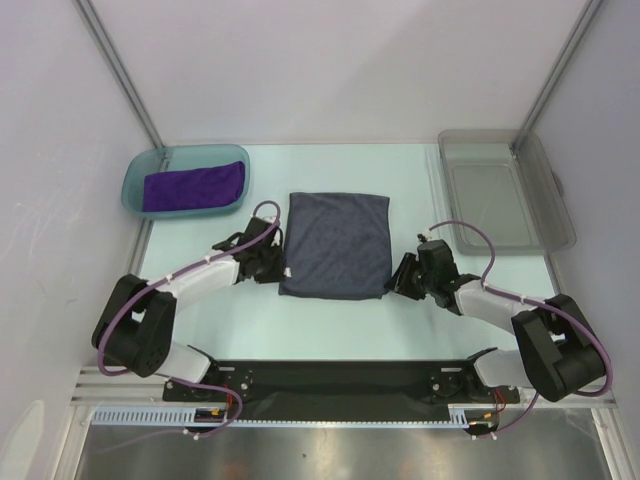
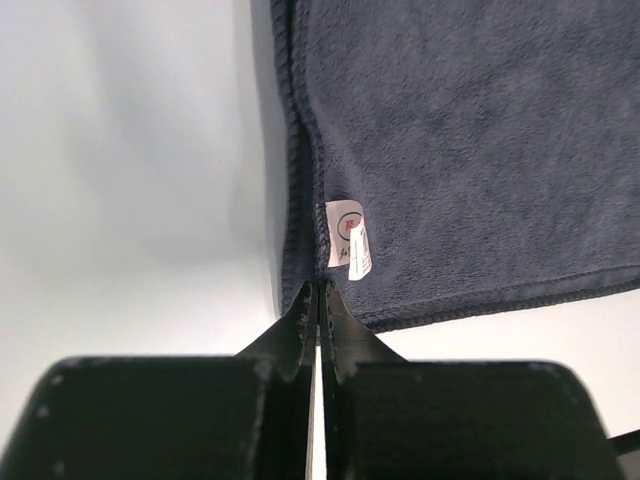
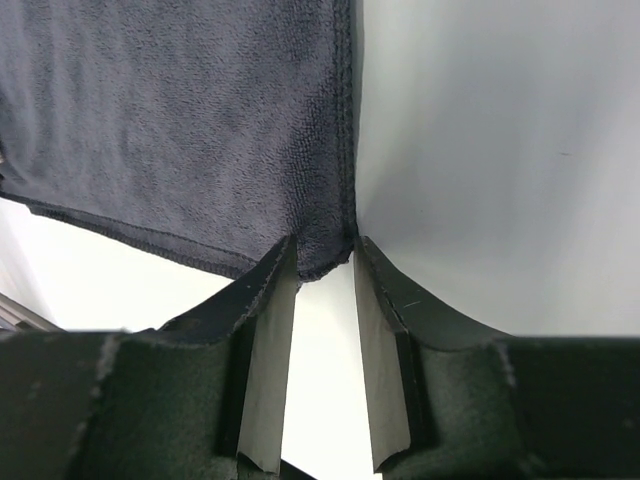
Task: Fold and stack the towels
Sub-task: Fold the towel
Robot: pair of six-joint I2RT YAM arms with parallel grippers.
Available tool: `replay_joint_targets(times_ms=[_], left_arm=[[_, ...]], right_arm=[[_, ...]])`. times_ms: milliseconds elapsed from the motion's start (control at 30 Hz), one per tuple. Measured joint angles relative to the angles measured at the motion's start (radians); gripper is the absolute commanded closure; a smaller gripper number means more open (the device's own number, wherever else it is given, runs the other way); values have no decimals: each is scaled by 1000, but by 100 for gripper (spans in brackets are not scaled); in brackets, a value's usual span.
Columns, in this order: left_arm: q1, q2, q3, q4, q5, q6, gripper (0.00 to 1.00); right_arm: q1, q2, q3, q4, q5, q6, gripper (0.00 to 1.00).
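Observation:
A grey-blue towel (image 1: 335, 245) lies flat in the middle of the table. My left gripper (image 1: 281, 266) is at its left edge near the front corner. In the left wrist view the left gripper (image 2: 320, 288) is shut, its tips pinching the hem of the towel (image 2: 470, 150) just below a small white label (image 2: 349, 240). My right gripper (image 1: 396, 279) is at the towel's front right corner. In the right wrist view the right gripper (image 3: 322, 250) stands open, with the corner of the towel (image 3: 180, 120) lying between its fingertips. A purple towel (image 1: 193, 186) lies folded in the teal tray.
The teal tray (image 1: 135, 180) stands at the back left. A clear grey bin (image 1: 505, 195) stands at the back right. Enclosure walls and frame posts close off the table on three sides.

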Motion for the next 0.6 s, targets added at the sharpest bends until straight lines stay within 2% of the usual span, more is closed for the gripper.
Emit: replay_joint_targets(times_ms=[333, 400, 500, 533, 600], left_arm=[[0, 10, 17, -8, 18, 0, 100], [0, 11, 17, -10, 18, 0, 100], [0, 11, 17, -14, 20, 0, 100], [0, 11, 17, -17, 21, 0, 100], [0, 11, 17, -19, 21, 0, 100]], right_arm=[[11, 0, 0, -12, 18, 11, 69], [12, 4, 0, -10, 19, 15, 75], [12, 18, 0, 1, 19, 25, 89], [13, 24, 0, 3, 18, 28, 97], [12, 29, 0, 5, 18, 32, 100]])
